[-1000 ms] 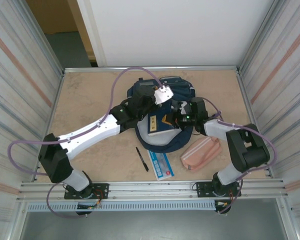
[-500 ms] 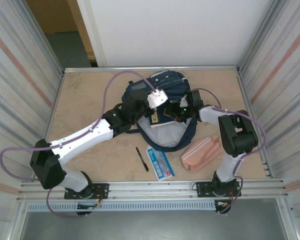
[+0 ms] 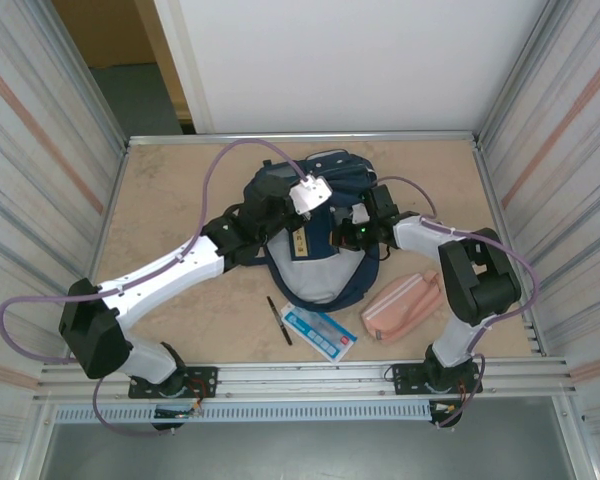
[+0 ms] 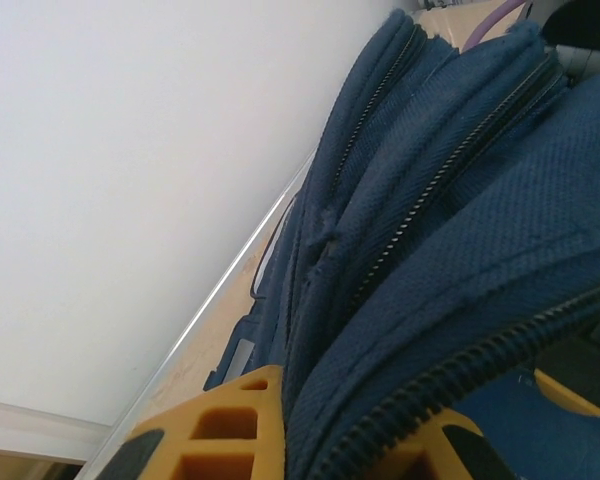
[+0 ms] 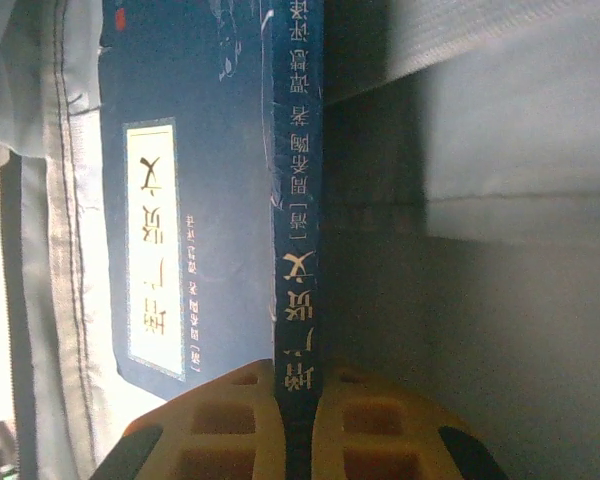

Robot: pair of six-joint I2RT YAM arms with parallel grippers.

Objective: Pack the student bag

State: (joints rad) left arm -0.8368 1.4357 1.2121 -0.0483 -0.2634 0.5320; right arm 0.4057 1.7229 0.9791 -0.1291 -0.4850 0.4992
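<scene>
The student bag (image 3: pixel 365 275) is a navy backpack lying open in the middle of the table, its grey lining (image 3: pixel 315 275) showing. My left gripper (image 3: pixel 298 213) is shut on the bag's upper edge; in the left wrist view its yellow fingers (image 4: pixel 230 430) pinch the navy fabric with the zipper (image 4: pixel 460 200). My right gripper (image 3: pixel 342 232) reaches into the opening from the right. It is shut on the spine of a dark blue book (image 5: pixel 210 200) with a pale label and gold characters, which sits partly inside the bag against the lining (image 5: pixel 520 300). The book (image 3: pixel 302 243) also shows from above.
A pink pencil pouch (image 3: pixel 405 305) lies to the right of the bag. A black pen (image 3: pixel 279 320) and a blue and white flat pack (image 3: pixel 320 332) lie in front of it. Metal walls close in both sides, with a rail along the near edge.
Both arms and the bag shifted only slightly. The bag's mouth opened wider, showing grey lining, with the book deeper inside. The blue and white pack turned.
</scene>
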